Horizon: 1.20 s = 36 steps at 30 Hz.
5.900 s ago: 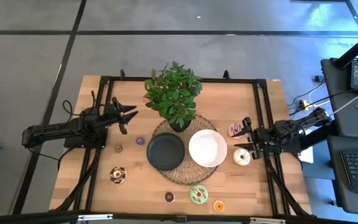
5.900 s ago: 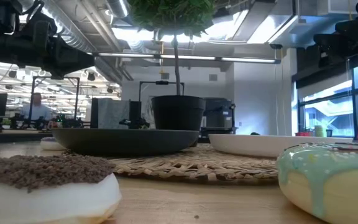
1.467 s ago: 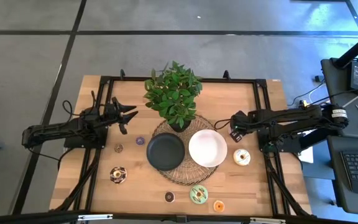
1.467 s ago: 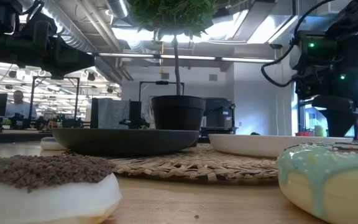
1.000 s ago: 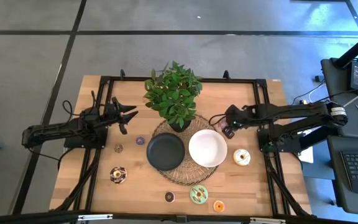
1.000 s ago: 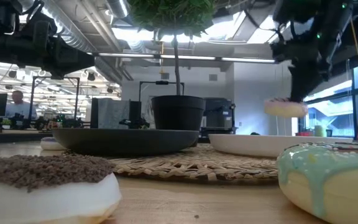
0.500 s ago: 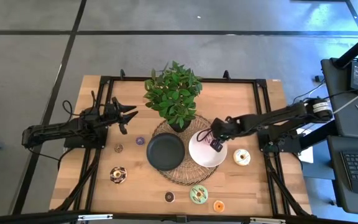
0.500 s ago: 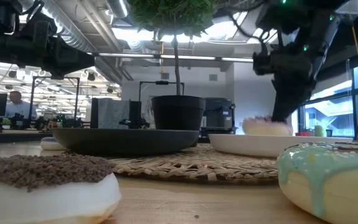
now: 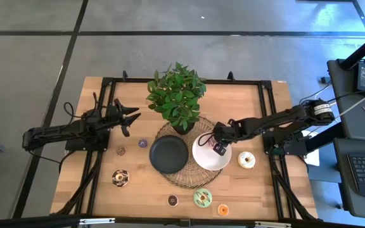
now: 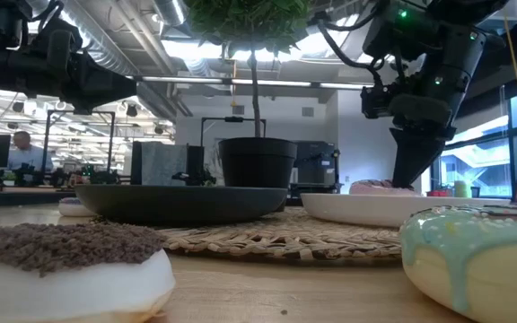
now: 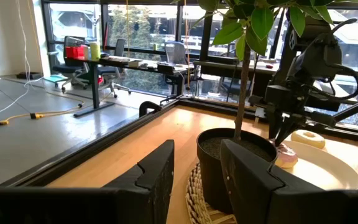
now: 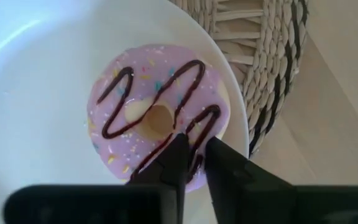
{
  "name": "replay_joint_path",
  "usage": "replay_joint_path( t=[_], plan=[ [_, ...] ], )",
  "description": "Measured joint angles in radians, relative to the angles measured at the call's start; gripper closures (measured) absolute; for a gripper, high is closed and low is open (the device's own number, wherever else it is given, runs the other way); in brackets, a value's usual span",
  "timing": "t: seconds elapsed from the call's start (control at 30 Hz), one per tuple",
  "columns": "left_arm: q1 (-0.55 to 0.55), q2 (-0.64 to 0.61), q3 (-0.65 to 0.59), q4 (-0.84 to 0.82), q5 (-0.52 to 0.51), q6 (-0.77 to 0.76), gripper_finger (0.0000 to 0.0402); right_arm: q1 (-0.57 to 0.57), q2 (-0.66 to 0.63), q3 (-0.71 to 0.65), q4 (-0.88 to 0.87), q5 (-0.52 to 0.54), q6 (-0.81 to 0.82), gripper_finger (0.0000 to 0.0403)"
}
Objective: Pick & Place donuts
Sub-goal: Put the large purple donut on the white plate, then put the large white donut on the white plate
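Observation:
A pink-iced donut with brown zigzag lines point(image 12: 148, 118) lies flat on the white plate point(image 9: 201, 159), on its far part point(image 10: 380, 187). My right gripper point(image 12: 195, 140) points steeply down over it. Its fingertips stand a narrow gap apart, above the ring beside the hole. My left gripper point(image 9: 135, 114) waits open at the table's left, pointing level toward the plant. Other donuts rest on the wood: a cream one point(image 9: 246, 159), a green one point(image 9: 203, 198), an orange one point(image 9: 223, 209) and a brown-sprinkled one point(image 9: 120, 178). My right gripper comes at the pink donut from above, slanting in from the table's right. Its fingertips point(image 12: 180, 144) stand over the ring's part next to the hole point(image 12: 194, 127). Whether they touch the icing, I cannot tell. The donut lies flat on the white plate.
A black plate point(image 9: 168, 154) sits beside the white one on a round woven mat point(image 9: 189, 182). A potted plant point(image 9: 177, 95) stands just behind them. Small donuts point(image 9: 142, 143) point(image 9: 121, 151) point(image 9: 173, 200) lie left and near. Bare wood shows at the far right.
My right gripper has come down and toward the table's left and near side, from beside the plate's far right rim to over the plate. The pink donut, which hung level above the plate, now lies on it.

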Motion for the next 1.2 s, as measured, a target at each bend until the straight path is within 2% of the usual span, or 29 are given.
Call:
replay_joint_path(
  t=[0.27,0.47,0.63,0.83,1.0,1.2],
  plan=[
    [0.0,0.0,0.0,0.0,0.0,0.0,0.0274,0.0,-0.053,0.0,-0.002,0.0,0.001,0.0244],
    [0.0,0.0,0.0,0.0,0.0,0.0,0.0274,0.0,-0.16,0.001,-0.032,0.0,0.007,0.0203],
    [0.0,0.0,0.0,0.0,0.0,0.0,0.0274,0.051,-0.274,0.001,-0.224,-0.013,0.143,0.0195],
    [0.0,0.0,0.0,0.0,0.0,0.0,0.0274,0.18,-0.355,0.001,-0.439,-0.055,0.377,0.0194],
    [0.0,0.0,0.0,0.0,0.0,0.0,0.0274,0.294,-0.361,0.001,-0.528,-0.062,0.541,0.0194],
    [0.0,0.0,0.0,0.0,0.0,0.0,0.0274,0.39,-0.309,-0.002,-0.592,-0.139,0.768,0.0194]
  ],
)
